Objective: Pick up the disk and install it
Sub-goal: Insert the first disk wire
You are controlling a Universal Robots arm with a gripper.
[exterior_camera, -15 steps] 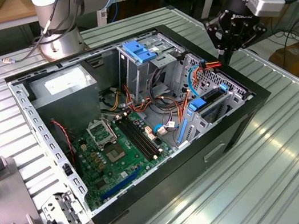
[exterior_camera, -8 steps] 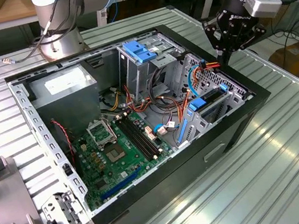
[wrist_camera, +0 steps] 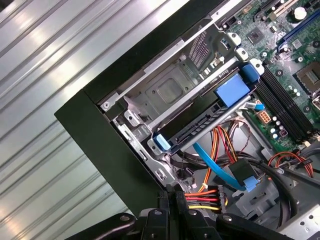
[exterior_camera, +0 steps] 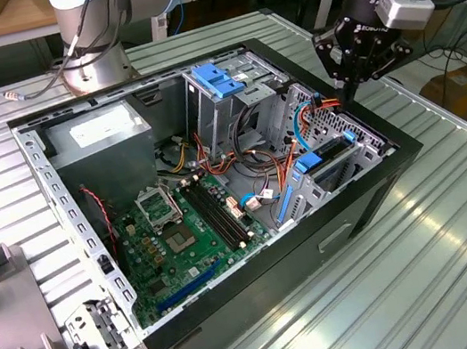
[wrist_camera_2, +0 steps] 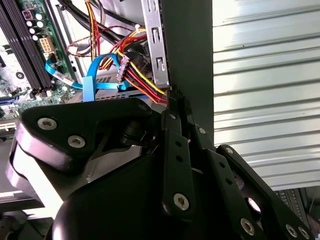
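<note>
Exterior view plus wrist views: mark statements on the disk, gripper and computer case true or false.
The black gripper hangs over the open black computer case, at its end on the exterior view's right. True.
The silver-grey disk with blue side rails lies on the ribbed metal table. False: it sits in the case's drive cage.
The grey power-supply box sits inside the case. True.
The gripper holds the disk. False: it is apart from it, near red-and-yellow cables.

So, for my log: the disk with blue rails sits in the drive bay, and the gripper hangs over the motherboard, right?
No: in the exterior view the gripper is over the case rim beside the drive bay, not the motherboard. The disk does sit in the bay.
</note>
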